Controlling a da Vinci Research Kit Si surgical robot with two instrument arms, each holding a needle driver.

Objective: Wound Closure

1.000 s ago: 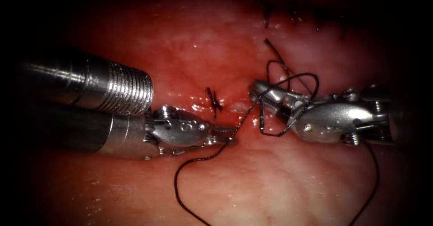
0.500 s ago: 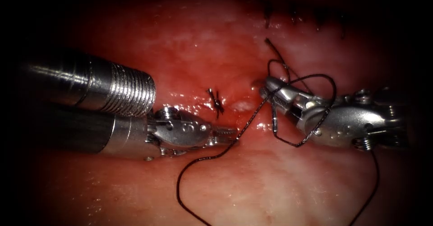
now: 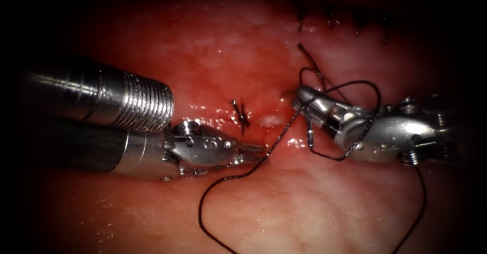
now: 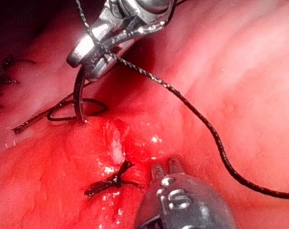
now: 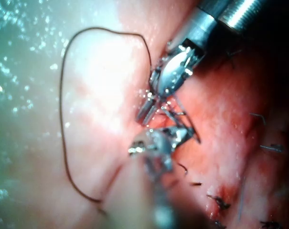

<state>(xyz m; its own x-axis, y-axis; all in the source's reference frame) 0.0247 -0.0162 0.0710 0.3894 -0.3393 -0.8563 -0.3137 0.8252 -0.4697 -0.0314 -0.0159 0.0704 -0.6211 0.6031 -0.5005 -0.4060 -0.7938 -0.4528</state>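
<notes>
My right tool [image 3: 299,98] has its jaws shut on the dark curved needle [image 3: 308,130], near its middle. The needle hangs down from the jaws, and its tip touches the tissue just right of the cut [image 3: 271,119]. The left wrist view shows the same right tool [image 4: 84,64] holding the needle [image 4: 78,98]. Black thread [image 3: 228,179] runs from those jaws past my left tool [image 3: 258,151], and a loop drapes around the right tool's wrist. The left tool's jaws [image 4: 165,166] are slightly parted, rest on the tissue at the cut's left lip and hold nothing.
A tied stitch with short cut ends [image 3: 242,114] sits just left of the cut, above the left tool. Several older stitches [image 3: 329,18] line the far right edge. A loose thread tail [image 3: 307,56] lies above the right tool. Wet red fluid glistens around the cut.
The right tool has shifted to the right with the needle, carrying the thread loop along. The left tool has edged slightly right and otherwise holds still.
</notes>
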